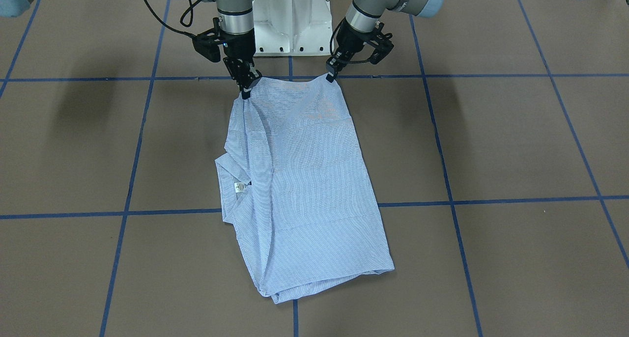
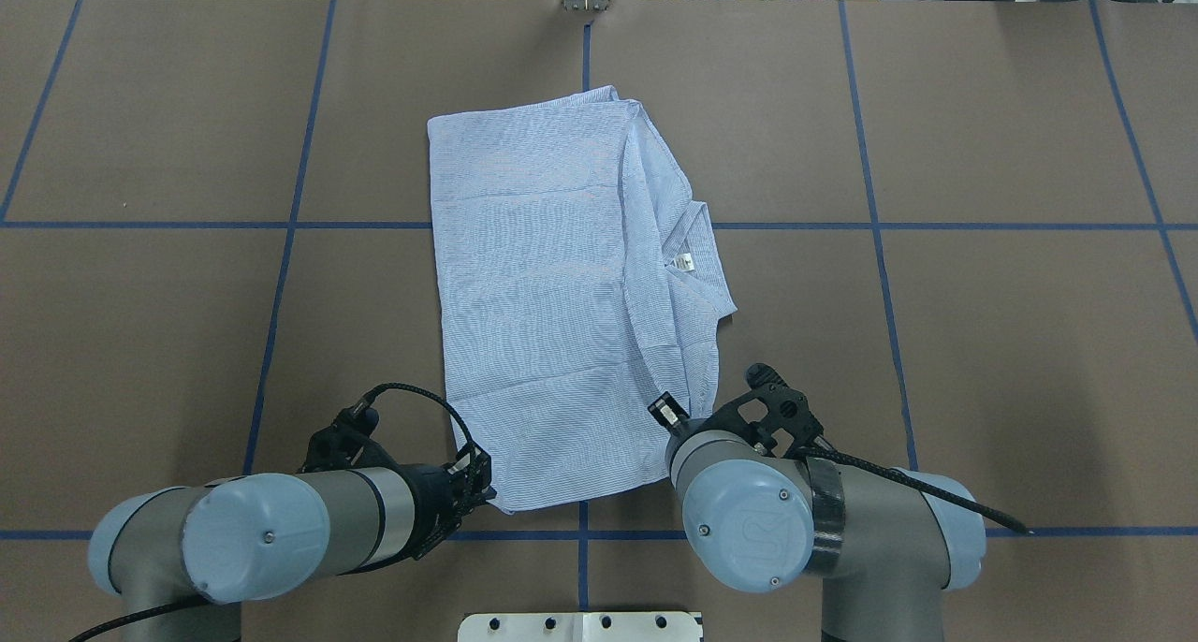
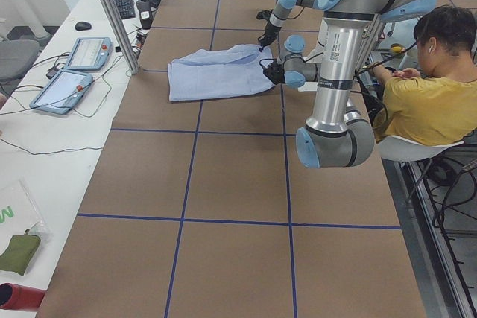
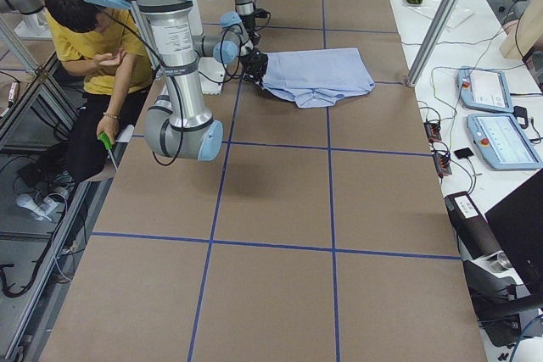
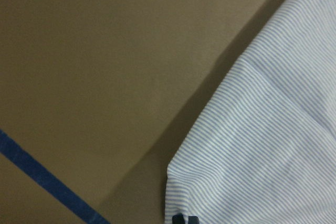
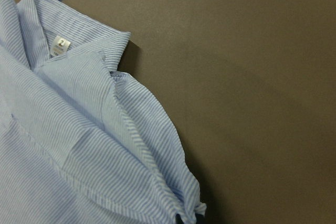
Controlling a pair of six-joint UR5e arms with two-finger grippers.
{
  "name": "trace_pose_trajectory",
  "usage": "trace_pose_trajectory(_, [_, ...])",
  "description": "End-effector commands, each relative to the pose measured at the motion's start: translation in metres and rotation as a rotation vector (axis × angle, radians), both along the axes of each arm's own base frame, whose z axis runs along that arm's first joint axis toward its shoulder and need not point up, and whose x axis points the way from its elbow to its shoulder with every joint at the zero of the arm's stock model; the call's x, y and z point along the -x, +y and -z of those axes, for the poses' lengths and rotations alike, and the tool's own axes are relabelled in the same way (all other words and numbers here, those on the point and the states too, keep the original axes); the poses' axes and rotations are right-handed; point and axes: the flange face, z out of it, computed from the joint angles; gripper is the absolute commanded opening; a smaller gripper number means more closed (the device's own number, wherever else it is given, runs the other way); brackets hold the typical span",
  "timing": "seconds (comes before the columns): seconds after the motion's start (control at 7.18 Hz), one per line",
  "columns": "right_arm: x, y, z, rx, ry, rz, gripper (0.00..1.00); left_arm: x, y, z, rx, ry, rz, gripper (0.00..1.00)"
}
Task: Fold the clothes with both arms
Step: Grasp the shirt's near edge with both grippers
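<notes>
The light blue and white striped shirt (image 1: pixel 304 180) lies folded lengthwise on the brown table, also seen from overhead (image 2: pixel 543 296). Its collar and white neck label (image 2: pixel 686 263) face my right side; the label also shows in the right wrist view (image 6: pixel 62 43). My left gripper (image 1: pixel 330 77) is shut on the shirt's near corner on my left, with the corner (image 5: pixel 210 182) just above its tips. My right gripper (image 1: pixel 245 89) is shut on the other near corner (image 6: pixel 178 203). Both corners sit slightly raised by my base. Buttons and pocket are hidden.
The white pedestal base (image 1: pixel 291 22) stands just behind the grippers. Blue tape lines (image 1: pixel 491 199) grid the table. A seated person in yellow (image 3: pixel 425 102) is beside the robot. Two teach pendants (image 3: pixel 74 72) and a metal post (image 3: pixel 112 13) stand at the far side.
</notes>
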Motion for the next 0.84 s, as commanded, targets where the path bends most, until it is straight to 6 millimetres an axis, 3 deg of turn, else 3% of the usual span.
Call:
trace_pose_trajectory(0.0, [-0.041,0.033,0.024,0.014,-0.094,0.023,0.0,0.047,0.01,0.041,-0.004,0.082,-0.004,0.0])
trace_pose_trajectory(0.14, [-0.092,0.057,0.034,0.04,-0.171,0.032,0.0,0.067,0.014,0.06,0.013,0.097,0.0,0.0])
trace_pose_trajectory(0.42, [-0.167,0.073,0.072,0.089,-0.215,0.074,0.0,0.115,0.023,0.096,0.024,0.149,-0.04,0.0])
trace_pose_trajectory(0.56, [-0.171,0.086,0.072,0.144,-0.193,0.092,0.0,0.128,0.026,0.103,0.031,0.146,-0.049,0.0])
trace_pose_trajectory(0.7, [-0.173,0.083,0.073,0.145,-0.192,0.084,0.0,0.135,0.027,0.11,0.028,0.161,-0.048,0.0])
